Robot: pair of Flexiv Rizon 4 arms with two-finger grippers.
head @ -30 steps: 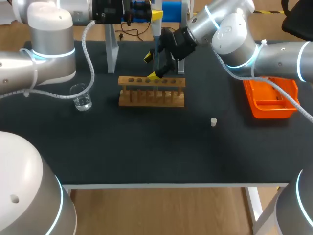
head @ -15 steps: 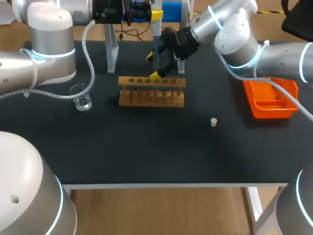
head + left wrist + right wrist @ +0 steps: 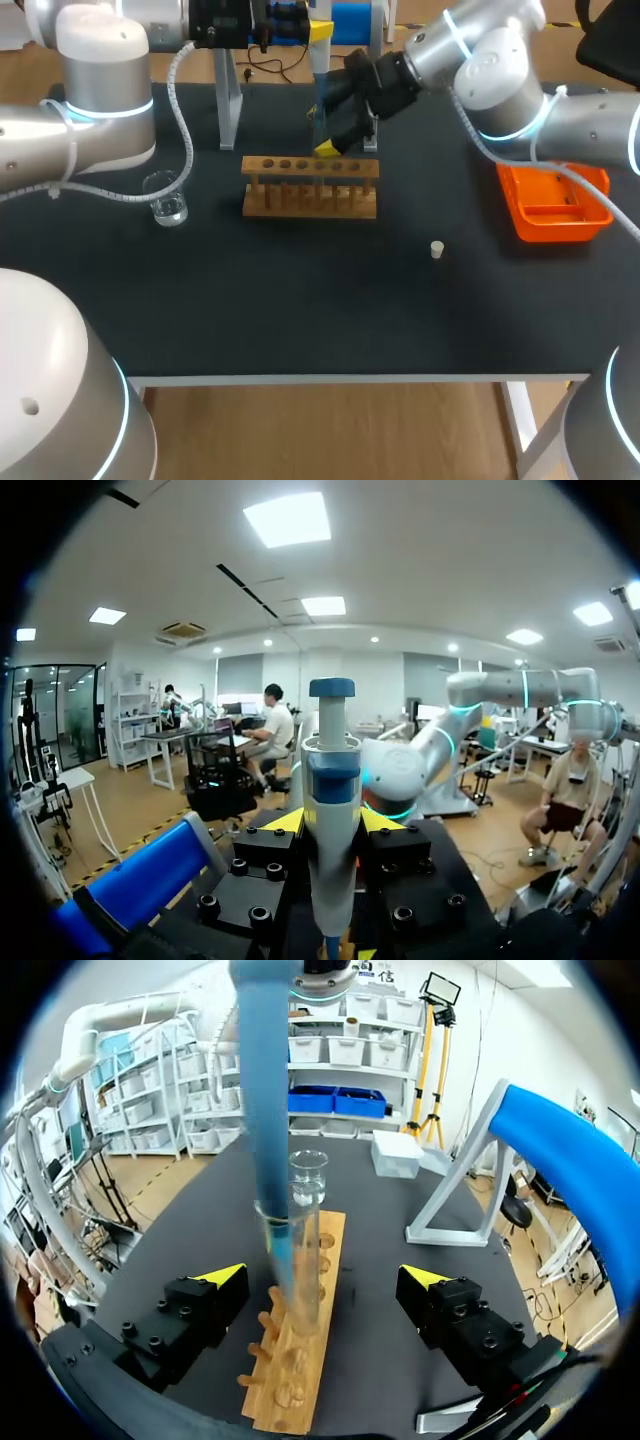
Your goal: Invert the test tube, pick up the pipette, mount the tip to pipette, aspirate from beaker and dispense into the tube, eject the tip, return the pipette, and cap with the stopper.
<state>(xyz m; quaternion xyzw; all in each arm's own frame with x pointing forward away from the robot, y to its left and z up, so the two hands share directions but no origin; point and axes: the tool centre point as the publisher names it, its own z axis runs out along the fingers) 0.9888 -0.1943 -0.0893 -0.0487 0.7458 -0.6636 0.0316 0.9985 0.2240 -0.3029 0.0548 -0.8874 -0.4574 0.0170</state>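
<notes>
Left tool (image 3: 333, 821) pinches the pipette (image 3: 330, 770) upright, shaft down inside the test tube (image 3: 308, 1230) in the rack (image 3: 310, 187), upper middle. We judge it is dispensing. Right tool (image 3: 322, 1277) is spread, flanking the tube untouched.

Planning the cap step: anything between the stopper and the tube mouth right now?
Yes. The pipette, held in the left pincer, reaches down into the mouth of the test tube in the rack. Nothing visible lies between the stopper and the rack.
</notes>
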